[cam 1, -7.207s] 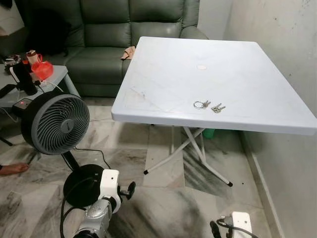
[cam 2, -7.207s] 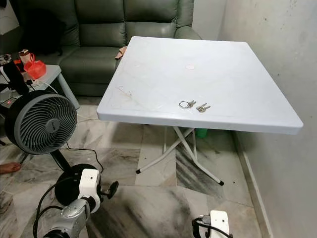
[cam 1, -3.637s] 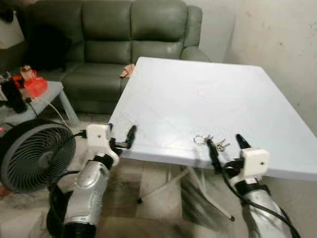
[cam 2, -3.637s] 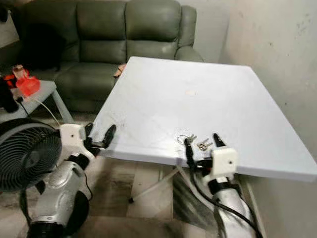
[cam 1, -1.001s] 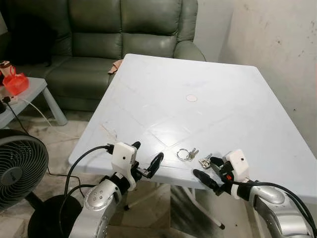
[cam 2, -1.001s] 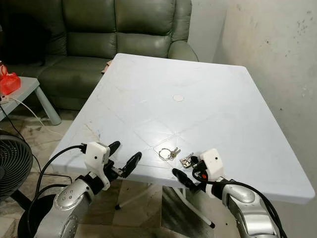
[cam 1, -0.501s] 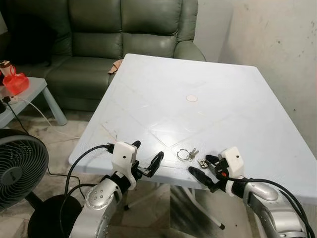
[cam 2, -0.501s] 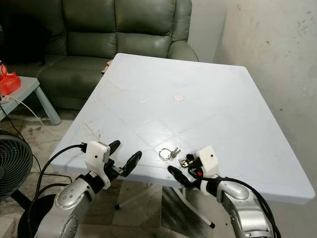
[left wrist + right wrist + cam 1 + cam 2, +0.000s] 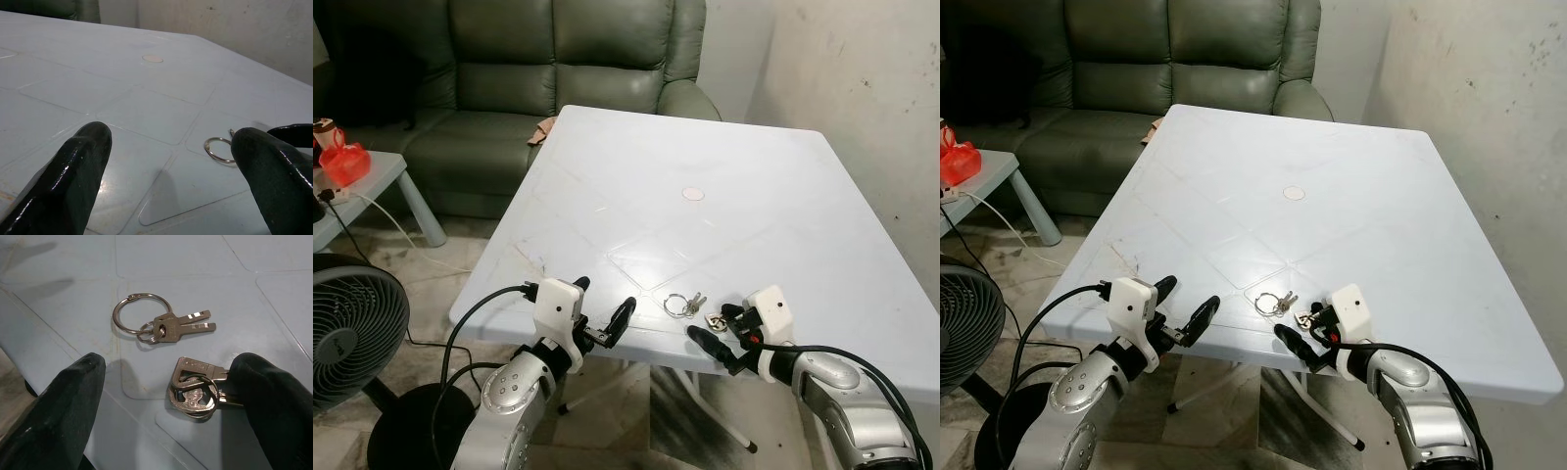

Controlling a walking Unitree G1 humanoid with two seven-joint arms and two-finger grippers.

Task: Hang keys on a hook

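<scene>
Green leather sofa [image 9: 563, 59] and a bare plaster wall back the white plastic folding table [image 9: 705, 147] from my head cameras; two sets of silver keys [image 9: 695, 309] lie untouched near its front edge. My right gripper [image 9: 715, 333] sits spread just beside them, my left gripper [image 9: 602, 313] spread at the table edge. A grey floor fan [image 9: 352, 328] stands clear on my left. From the left wrist, the steel ring [image 9: 218, 149] lies flat ahead. From the right wrist, the ringed key pair [image 9: 161, 325] lies beyond my fingertips and the clipped bunch [image 9: 195, 389] rests between my fingers [image 9: 58, 416]. I judge nothing lifted yet, and I see no hook
</scene>
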